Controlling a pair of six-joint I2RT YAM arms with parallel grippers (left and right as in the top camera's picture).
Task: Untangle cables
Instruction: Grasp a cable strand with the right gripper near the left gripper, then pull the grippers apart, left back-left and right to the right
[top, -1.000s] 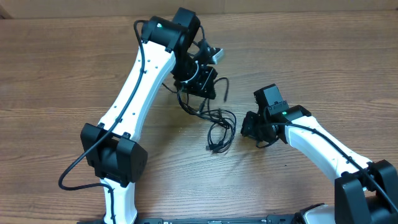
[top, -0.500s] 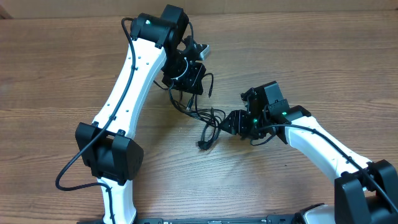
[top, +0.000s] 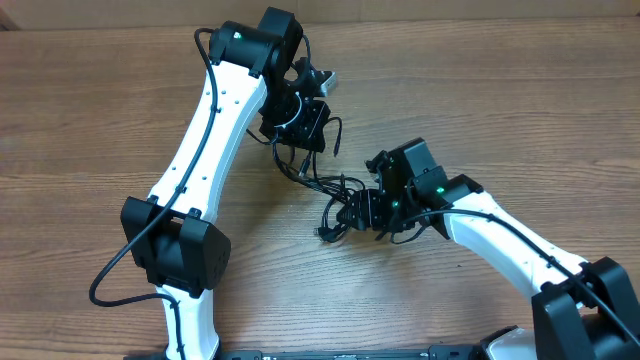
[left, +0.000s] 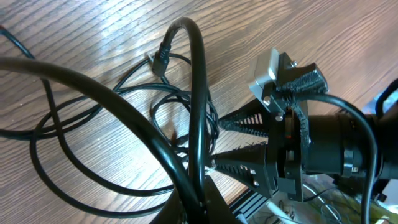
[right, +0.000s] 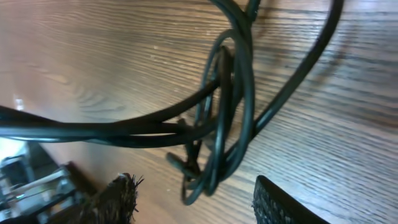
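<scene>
While your left gripper clamps the upper strands of the cables, the tangle runs diagonally down from it to the table. It ends just ahead of your right gripper, the nearer one, fingers spread wide. You've got two grippers, one clump and at least two plugs showing. The cords overlap too much to count.

The left arm reaches from the near-left base up and away across the table, then bends at the wrist so the left gripper points back down, its jaws closed on the cables. The right arm stretches in low from the near-right corner. The right gripper lies close to the tabletop, aimed toward the left, its two ribbed fingers spread apart.
</scene>
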